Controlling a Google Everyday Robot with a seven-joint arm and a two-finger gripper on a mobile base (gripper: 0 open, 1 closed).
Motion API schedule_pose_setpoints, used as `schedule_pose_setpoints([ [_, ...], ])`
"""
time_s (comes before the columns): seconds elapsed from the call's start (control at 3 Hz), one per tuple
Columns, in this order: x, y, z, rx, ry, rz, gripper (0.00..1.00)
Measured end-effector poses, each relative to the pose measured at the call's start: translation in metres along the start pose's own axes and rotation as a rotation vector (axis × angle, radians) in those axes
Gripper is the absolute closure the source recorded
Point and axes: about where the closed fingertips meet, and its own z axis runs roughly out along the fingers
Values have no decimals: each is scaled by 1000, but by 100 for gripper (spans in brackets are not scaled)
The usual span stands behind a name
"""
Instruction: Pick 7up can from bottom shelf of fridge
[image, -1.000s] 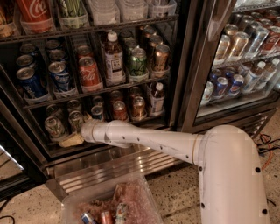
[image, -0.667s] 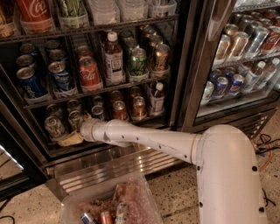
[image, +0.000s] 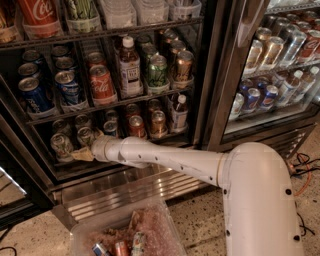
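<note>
1. Little has moved since the earlier frame: the white robot arm (image: 175, 161) still reaches leftward into the tall black-framed display fridge (image: 212, 75), its tip only slightly shifted.
2. Tan-tipped gripper (image: 82, 154) lies low at the left front of the bottom black wire shelf (image: 167, 136), just above the ribbed stainless-steel base panel (image: 115, 192).
3. The gripper is spread partly open and closing.
4. Small pale silvery-green 7up can (image: 86, 136) stands upright on that shelf directly above the gripper, among similar cans; contact between them cannot be told.
5. Reddish-orange can (image: 136, 126) and small white-capped bottle (image: 178, 112) stand further right on the same shelf.
6. Clear plastic bin (image: 107, 220) rests on the speckled floor (image: 200, 225) below the arm, holding several cans.
</note>
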Motion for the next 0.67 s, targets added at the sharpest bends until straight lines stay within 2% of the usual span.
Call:
schedule_pose_setpoints([
  [0.67,-3,-3,-5,0,0,0,80],
])
